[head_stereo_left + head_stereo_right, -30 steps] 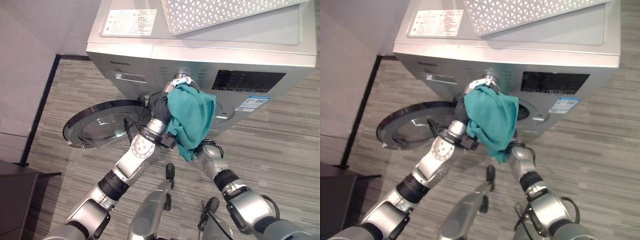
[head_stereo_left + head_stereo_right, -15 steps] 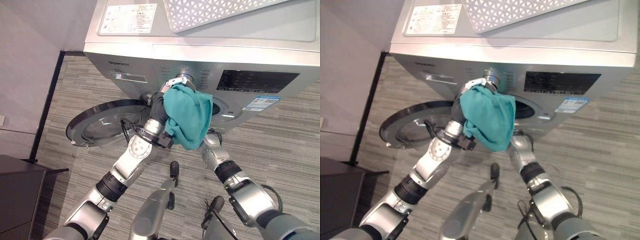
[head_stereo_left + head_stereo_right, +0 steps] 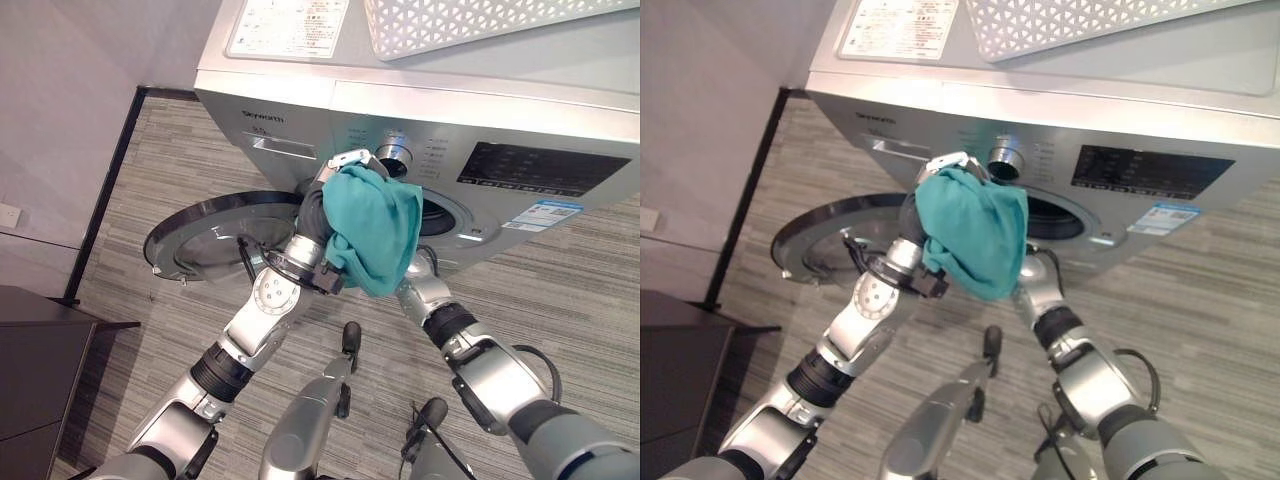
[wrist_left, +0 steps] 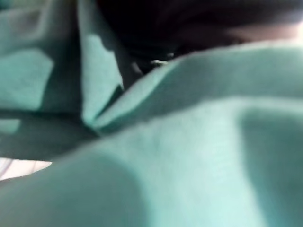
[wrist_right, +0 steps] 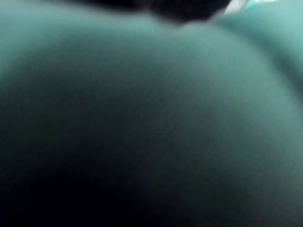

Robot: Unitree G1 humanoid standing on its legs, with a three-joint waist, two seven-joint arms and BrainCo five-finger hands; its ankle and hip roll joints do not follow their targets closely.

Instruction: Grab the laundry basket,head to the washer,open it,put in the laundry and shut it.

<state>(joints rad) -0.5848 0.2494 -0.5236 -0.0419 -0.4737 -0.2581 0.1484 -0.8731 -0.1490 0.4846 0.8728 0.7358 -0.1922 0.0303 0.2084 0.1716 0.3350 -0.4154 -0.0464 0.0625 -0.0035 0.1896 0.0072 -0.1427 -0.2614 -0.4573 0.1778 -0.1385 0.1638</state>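
The left robot hand [image 3: 338, 166] was raised in front of the washer [image 3: 520, 110], just below the control panel, with its silver fingers [image 3: 945, 163] showing above a bunched teal cloth [image 3: 372, 228]. The cloth draped over that hand and hung down past the wrist, so the fingers looked curled into its top edge, holding it. In the left wrist view the teal cloth lay in folds right against the camera, with a dark hollow beyond it.

The right arm came up from the lower right and ran under the cloth; the right robot hand was hidden behind the fabric, so I could not tell whether it was wide or closed. In the right wrist view there was teal fabric pressed close.

The cloth hung directly in front of the round drum opening [image 3: 440, 215], covering its left part, and none of it could be seen inside the drum.

The washer door [image 3: 215, 240] stood swung fully open to the robot's left, its round glass facing up over the grey striped floor [image 3: 180, 160]. On the washer's top sat the white laundry basket [image 3: 470, 22] with a lattice wall, beside a white label sheet [image 3: 288, 16]. A dark cabinet [image 3: 40, 370] stood at the far left.
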